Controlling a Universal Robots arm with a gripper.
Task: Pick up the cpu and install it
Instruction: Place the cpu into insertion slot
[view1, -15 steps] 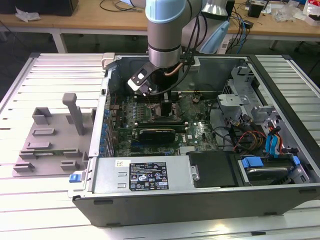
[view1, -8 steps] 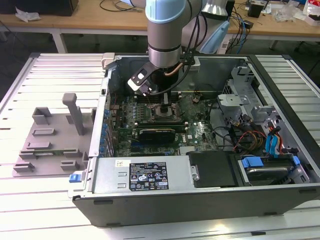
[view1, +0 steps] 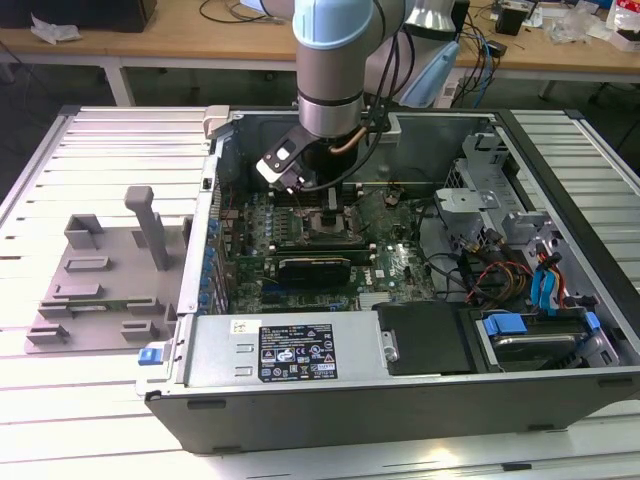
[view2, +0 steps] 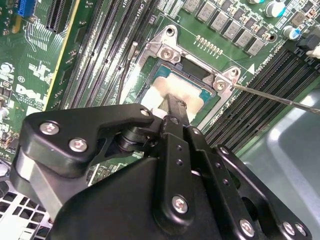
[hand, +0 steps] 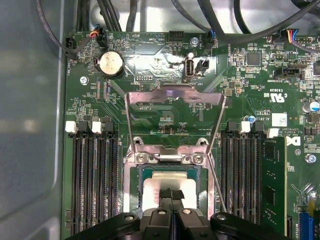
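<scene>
Gripper (hand: 171, 193) clenched, fingertips together touching top of cpu (hand: 152, 186), which lies in open socket (hand: 131, 192) between memory slots (hand: 92, 175) on motherboard (hand: 150, 60); load plate (hand: 175, 91) raised.

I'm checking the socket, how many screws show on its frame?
2. One screw and a second screw sit at two corners of the socket frame, beyond the cpu. The end effector covers the rest, so more may be hidden.
</scene>
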